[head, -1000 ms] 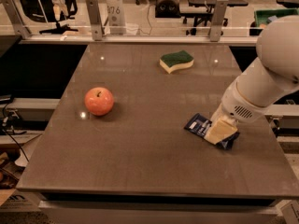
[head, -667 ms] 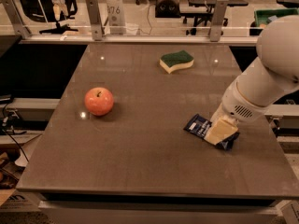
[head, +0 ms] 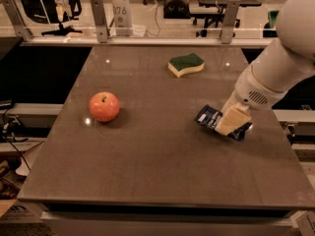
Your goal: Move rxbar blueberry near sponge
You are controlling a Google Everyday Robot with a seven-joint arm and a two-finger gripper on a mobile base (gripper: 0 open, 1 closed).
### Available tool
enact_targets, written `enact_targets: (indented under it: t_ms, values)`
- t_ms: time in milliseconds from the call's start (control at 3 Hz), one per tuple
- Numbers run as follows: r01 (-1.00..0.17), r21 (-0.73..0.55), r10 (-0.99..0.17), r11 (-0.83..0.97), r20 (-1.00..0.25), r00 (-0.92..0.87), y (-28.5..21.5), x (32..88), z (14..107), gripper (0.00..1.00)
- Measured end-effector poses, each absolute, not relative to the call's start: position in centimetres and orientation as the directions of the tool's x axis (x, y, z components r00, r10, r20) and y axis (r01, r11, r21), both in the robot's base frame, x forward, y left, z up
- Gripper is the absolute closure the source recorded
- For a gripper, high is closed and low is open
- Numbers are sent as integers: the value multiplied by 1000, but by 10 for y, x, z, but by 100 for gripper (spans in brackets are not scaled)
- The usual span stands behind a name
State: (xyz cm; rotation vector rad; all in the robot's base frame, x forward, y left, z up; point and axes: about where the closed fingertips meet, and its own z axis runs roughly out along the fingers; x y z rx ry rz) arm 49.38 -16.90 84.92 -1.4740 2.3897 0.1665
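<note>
Gripper [head: 232, 123] work first: your robot's cream-coloured two-finger tool sits low at the end of the bulky white arm [head: 275, 68], pressed right over the flat dark navy-blue rxbar blueberry with small white print [head: 208, 116]. You can tell from this view that it has hold of the bar. The bar lies directly under the tool. One end sticks out on the side facing the apple, and a dark corner shows on the opposite side. The thick wavy-edged sponge with a dark green scrub top and pale yellow foam body [head: 186, 64] lies well apart from the tool, farther back on the brown table [head: 157, 181]. The round red-orange apple [head: 104, 106] stands well away from the tool, off beyond the bar's exposed end.
</note>
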Motion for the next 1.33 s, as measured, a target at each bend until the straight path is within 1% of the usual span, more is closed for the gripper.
enact_targets:
  t_ms: [333, 667, 1333]
  values:
    - [-883, -98, -845, 459, -354, -401, -168, 521, 864, 100]
    - [-875, -120, -838, 468, -376, -396, -170, 562, 870, 100]
    - [-866, -126, -824, 483, -399, -402, -174, 640, 860, 100]
